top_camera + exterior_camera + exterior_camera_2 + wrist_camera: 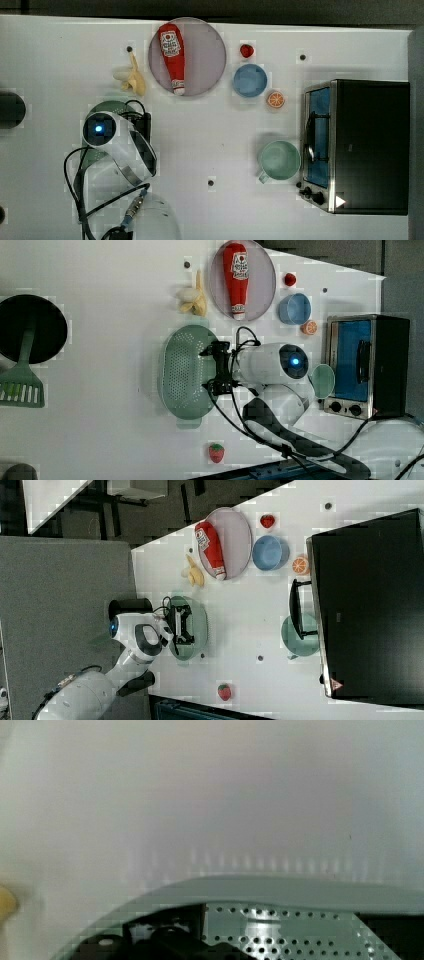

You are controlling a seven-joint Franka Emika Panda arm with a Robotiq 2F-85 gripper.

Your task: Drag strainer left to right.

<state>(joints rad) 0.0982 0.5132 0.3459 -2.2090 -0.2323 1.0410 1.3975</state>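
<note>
Gripper [218,367] jaws spread wide, holding nothing, down inside the strainer [182,371] (likely to hook the rim for dragging); mug [322,380] well apart behind the wrist.

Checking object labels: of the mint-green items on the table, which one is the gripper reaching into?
The strainer, the oval one dotted with small holes; the open gripper is reaching into it. The round mint-green mug stands apart beside the toaster oven.

White table [210,150] with strainer [182,372], mug [278,160], toaster oven [357,145], plate [207,57], blue bowl [249,80], banana [132,77].
</note>
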